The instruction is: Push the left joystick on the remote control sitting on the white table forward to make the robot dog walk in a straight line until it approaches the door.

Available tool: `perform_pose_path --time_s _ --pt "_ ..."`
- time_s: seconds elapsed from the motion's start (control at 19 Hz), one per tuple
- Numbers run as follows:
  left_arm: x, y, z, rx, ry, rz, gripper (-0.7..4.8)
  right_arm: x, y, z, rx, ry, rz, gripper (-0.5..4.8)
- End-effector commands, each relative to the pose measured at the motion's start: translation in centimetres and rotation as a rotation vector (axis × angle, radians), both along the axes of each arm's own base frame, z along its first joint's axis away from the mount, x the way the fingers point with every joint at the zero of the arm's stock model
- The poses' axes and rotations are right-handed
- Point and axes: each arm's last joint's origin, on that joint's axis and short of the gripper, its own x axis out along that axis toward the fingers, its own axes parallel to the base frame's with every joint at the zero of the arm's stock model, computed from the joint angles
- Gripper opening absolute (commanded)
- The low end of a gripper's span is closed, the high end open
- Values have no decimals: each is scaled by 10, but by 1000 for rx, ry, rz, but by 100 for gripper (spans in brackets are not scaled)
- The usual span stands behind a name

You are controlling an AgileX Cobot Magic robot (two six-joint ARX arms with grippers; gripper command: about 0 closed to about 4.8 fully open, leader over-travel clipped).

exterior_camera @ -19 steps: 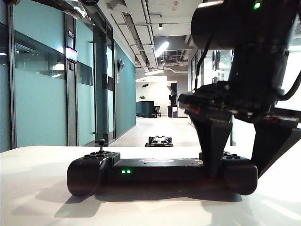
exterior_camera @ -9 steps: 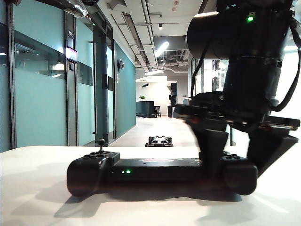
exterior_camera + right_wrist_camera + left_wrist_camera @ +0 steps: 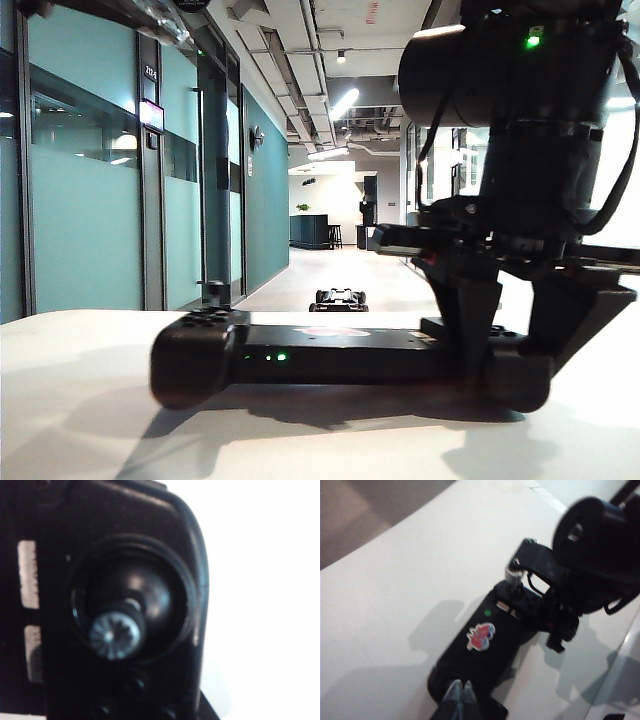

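The right gripper (image 3: 515,372) stands over the far end of the remote (image 3: 330,355), 1 finger on each side of that bulbous end. Its fingers have drawn closer together over the last second and now sit against the casing. I cannot tell whether they truly clamp it. Directly beneath its wrist is the right stick (image 3: 112,635), the one on the half without lights, so this gripper looks to be steadying the remote rather than steering.

Along the bar from it, the 2 green lights (image 3: 275,356) have slid a little toward the gripper, and the remote has swung slightly on the table (image 3: 80,430). At the end farthest from the gripper, the left stick (image 3: 213,292) shows only as a short blurred stub. The left gripper (image 3: 460,696) is over that same end with its fingertips pressed together, well above the stick and not touching it.

Beyond the table, on the corridor floor, the dog (image 3: 340,298) sits where it was a second ago. My guess is the remote is only now being braced and no forward push has reached the dog.
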Motion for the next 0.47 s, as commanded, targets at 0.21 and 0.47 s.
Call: perform_pose_path --time_s 0.21,0.47 --pt "7 -5 -44 -5 -49 -43 -5 -1 -8 1 -38 44 -99 198" --pt "16 -12 -93 -31 -15 -142 -5 0 -11 1 -43 40 -153 198"
